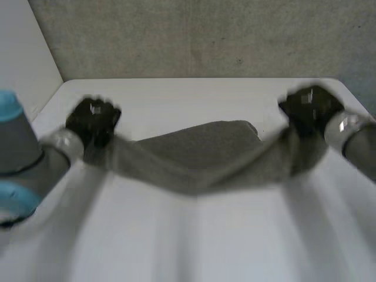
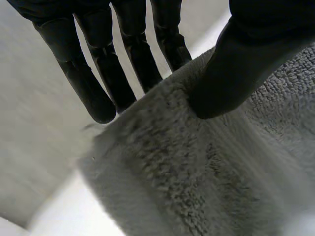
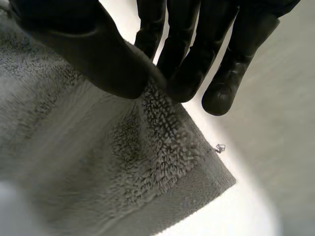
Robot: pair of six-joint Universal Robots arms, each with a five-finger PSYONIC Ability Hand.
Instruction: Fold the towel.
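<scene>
Grey terry towel (image 1: 200,155) is hanging between your grips: the left robot hand (image 1: 94,120) and right robot hand (image 1: 308,108) are each pinching a corner, thumb against fingers (middle sagging toward the white surface (image 1: 194,235)), probably so you can lay one edge over evenly.

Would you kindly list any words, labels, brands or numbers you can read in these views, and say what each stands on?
None: no word, label, brand, number or sign shows on the towel, the white table, the left hand or the right hand.
</scene>
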